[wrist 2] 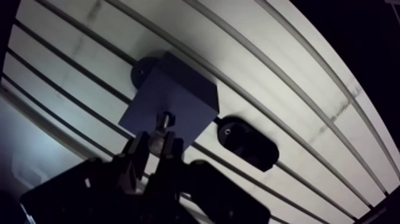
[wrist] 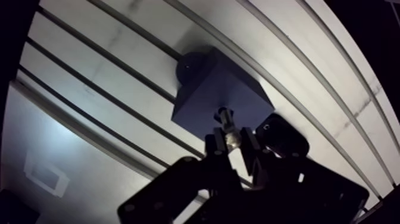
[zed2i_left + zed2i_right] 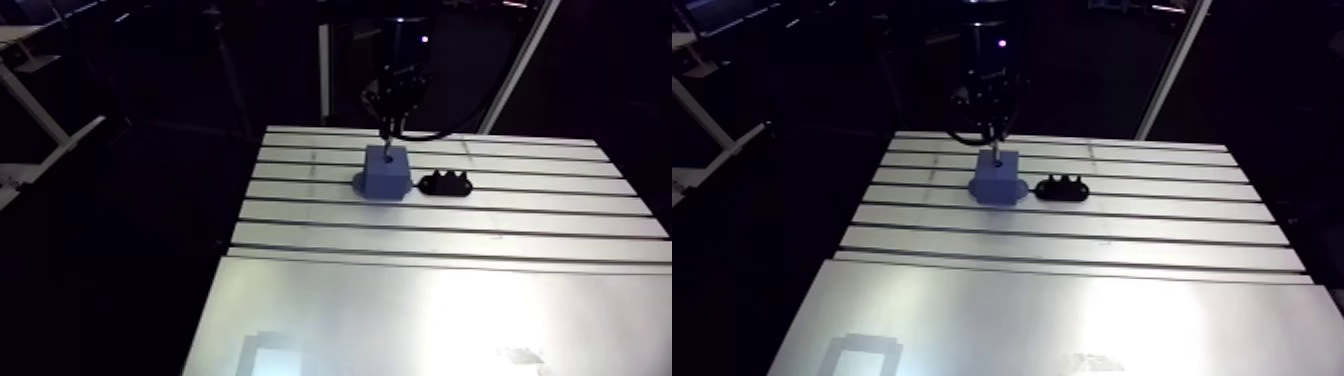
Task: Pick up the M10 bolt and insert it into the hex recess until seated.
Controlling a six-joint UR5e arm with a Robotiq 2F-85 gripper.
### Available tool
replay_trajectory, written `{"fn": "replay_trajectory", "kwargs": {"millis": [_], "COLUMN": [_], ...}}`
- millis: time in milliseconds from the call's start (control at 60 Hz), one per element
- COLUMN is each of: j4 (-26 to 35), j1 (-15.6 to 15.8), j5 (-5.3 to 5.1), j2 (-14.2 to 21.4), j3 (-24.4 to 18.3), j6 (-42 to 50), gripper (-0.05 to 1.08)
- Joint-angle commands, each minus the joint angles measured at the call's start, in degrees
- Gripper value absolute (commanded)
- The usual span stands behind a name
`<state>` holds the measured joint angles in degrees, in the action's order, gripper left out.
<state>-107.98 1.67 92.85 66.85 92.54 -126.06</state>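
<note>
Gripper (image 2: 233, 142) pinching shiny metal bolt (image 2: 225, 117), boxy blue block (image 2: 205, 89), slotted table (image 2: 107, 71)

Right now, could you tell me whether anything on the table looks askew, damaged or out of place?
Nothing stands out. The gripper is shut on the bolt, whose tip is at the top of the blue block. The block sits flat on the slotted table, and the black part lies beside it, apart. No damage shows.
</note>
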Motion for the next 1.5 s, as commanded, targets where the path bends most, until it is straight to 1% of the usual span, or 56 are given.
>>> {"fn": "replay_trajectory", "kwargs": {"millis": [17,767,1500], "j4": [0.00,-0.68,-0.87], "j1": [0.00,0.00,-0.18], "j5": [0.00,0.35,0.35], "j2": [-0.11,-0.37,-1.06], "j3": [0.13,0.93,1.19], "j6": [-0.03,-0.03,0.06], "gripper": [1.08,1.08,1.07]}}
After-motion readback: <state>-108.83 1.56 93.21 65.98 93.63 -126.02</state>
